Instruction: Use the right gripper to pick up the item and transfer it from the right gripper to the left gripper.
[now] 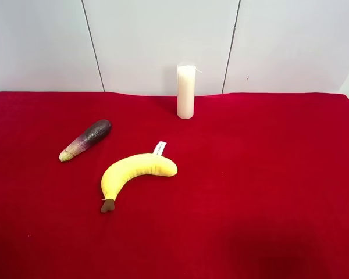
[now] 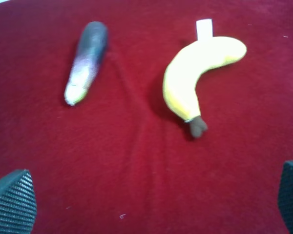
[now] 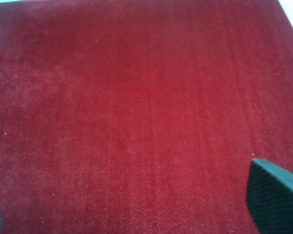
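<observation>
A curved yellow plush banana (image 1: 136,171) lies flat on the red surface (image 1: 267,174), free of any grip. Its brown stem tip (image 1: 107,206) sits at the end nearer the exterior high camera, and the rounded end sweeps up toward that view's right. A small white fabric tag (image 1: 159,148) sticks out by the rounded end. The left wrist view shows the same banana (image 2: 198,73) lying beyond that claw's fingertips (image 2: 12,202), untouched.

Only bare red cloth (image 3: 136,112) is seen between the spread fingers of the right gripper (image 3: 132,204); ahead of the wide-open left gripper (image 2: 151,195), open cloth is bounded by the banana (image 2: 195,73) and the eggplant (image 2: 85,61), lying well apart.
</observation>
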`<state>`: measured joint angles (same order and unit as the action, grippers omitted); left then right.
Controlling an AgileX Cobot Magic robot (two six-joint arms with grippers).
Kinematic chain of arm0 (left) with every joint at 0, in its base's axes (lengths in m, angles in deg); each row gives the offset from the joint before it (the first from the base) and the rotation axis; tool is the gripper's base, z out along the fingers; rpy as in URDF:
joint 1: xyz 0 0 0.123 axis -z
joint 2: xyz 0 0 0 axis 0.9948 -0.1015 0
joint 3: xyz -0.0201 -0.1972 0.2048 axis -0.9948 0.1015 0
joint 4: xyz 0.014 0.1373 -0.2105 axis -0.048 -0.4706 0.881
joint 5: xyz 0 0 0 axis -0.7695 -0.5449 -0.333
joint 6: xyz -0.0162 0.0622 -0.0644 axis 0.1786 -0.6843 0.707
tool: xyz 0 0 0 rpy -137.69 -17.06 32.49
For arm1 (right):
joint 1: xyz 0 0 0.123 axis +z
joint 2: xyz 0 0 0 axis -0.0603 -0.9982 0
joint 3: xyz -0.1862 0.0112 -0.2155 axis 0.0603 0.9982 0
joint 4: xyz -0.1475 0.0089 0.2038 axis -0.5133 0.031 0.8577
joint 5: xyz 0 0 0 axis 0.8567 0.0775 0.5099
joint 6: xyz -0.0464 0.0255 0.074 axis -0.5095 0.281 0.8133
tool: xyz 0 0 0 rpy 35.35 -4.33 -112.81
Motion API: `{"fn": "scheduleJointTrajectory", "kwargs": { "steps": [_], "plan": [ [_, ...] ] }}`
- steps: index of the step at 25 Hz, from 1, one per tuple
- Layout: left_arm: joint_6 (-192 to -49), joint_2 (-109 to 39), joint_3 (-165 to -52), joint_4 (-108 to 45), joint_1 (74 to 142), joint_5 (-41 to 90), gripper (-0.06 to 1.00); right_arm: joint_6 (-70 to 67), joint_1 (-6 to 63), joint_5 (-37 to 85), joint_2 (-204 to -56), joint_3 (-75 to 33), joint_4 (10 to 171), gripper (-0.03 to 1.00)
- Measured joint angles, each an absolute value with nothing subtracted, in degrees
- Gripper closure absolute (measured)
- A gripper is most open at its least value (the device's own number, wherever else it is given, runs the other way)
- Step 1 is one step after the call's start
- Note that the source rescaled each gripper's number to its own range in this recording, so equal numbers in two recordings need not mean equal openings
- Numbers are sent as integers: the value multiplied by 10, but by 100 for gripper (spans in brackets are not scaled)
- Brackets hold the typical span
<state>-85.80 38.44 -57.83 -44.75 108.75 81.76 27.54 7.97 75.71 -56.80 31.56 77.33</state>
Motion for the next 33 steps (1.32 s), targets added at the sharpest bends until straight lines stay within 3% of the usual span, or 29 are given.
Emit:
{"fn": "scheduleJointTrajectory", "kwargs": {
  "steps": [7,12,33],
  "plan": [
    [-858,384,-578,-447,902,818,-5,275,16,757,-568,316,773,-3],
    [-858,384,-578,-447,829,818,-5,275,14,757,-568,316,773,-3],
    [-858,384,-578,-447,820,818,-6,275,14,757,-568,316,773,-3]
  ]
}}
